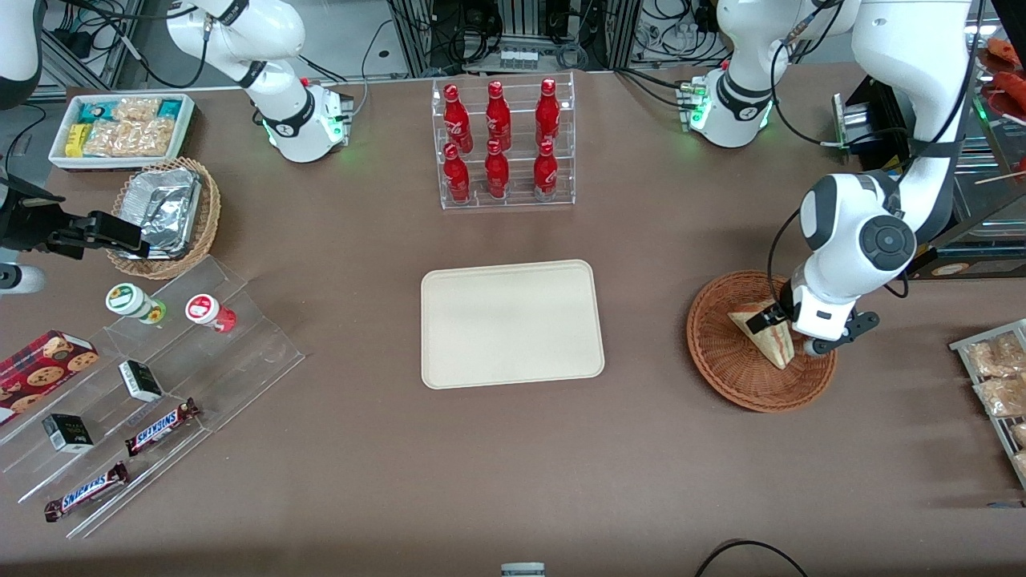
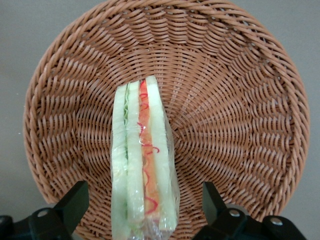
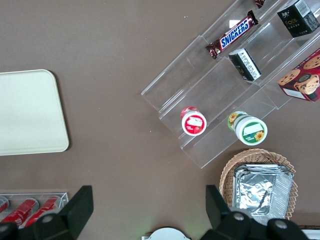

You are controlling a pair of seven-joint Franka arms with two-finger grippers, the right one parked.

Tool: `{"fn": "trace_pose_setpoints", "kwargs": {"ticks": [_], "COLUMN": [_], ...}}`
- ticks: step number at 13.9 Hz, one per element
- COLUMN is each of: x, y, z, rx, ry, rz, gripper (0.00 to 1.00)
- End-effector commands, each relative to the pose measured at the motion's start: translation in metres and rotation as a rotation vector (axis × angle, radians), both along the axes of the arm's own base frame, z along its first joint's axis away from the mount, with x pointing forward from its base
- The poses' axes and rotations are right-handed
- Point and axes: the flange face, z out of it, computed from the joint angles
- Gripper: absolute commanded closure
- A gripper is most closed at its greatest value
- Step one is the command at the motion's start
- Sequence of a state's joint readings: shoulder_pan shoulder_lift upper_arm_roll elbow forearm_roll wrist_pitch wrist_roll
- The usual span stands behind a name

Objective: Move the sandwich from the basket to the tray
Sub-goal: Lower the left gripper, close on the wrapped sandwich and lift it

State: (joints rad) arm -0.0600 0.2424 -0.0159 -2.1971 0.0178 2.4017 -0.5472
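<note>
The sandwich [image 1: 765, 335], a wrapped triangular wedge with red and green filling, stands on edge in the reddish-brown wicker basket [image 1: 721, 369] toward the working arm's end of the table. My left gripper [image 1: 789, 324] is low over the basket, open, with one finger on each side of the sandwich and a gap to it on both sides. The left wrist view shows the sandwich [image 2: 142, 160] between the dark fingers [image 2: 75, 202], with the basket [image 2: 225, 100] beneath. The cream-beige tray [image 1: 511, 322] lies bare at the table's middle; it also shows in the right wrist view [image 3: 27, 112].
A clear rack of red bottles [image 1: 503, 144] stands farther from the camera than the tray. Toward the parked arm's end are a stepped acrylic shelf with snacks [image 1: 144, 377], a tan basket with foil [image 1: 164, 216] and a white snack bin [image 1: 124, 128]. A tray of snack packets [image 1: 998, 385] lies beside the basket.
</note>
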Motion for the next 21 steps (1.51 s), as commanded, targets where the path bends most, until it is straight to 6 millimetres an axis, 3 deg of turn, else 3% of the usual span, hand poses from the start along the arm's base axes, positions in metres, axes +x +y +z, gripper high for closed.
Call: {"fn": "trace_pose_setpoints", "kwargs": {"ticks": [1,2,4,6,9,11,13,15,17,18,20,21], "x": [0.0,0.001,0.003,0.004,0.011,0.014,0.027,0.037,0.035,0.028,0.014,0.006], "y": [-0.004,-0.004,-0.005,-0.006,-0.007,-0.021,-0.039,-0.075,-0.126,-0.155,-0.233,-0.262], "z": [-0.011,-0.015,-0.015,-0.013,0.002,0.037,0.089,0.137,0.168,0.172,0.162,0.155], "rx": [0.008,0.008,0.007,0.007,0.005,0.008,0.017,0.028,0.017,0.016,0.019,0.02], "ry": [-0.016,-0.014,-0.017,-0.02,-0.039,-0.035,0.011,0.061,0.044,0.029,0.034,0.036], "rz": [0.015,0.015,0.013,0.012,0.008,-0.002,-0.024,-0.076,-0.134,-0.153,-0.244,-0.274], "gripper": [0.01,0.13,0.57,0.81,0.85,0.85,0.85,0.85,0.85,0.84,0.84,0.84]}}
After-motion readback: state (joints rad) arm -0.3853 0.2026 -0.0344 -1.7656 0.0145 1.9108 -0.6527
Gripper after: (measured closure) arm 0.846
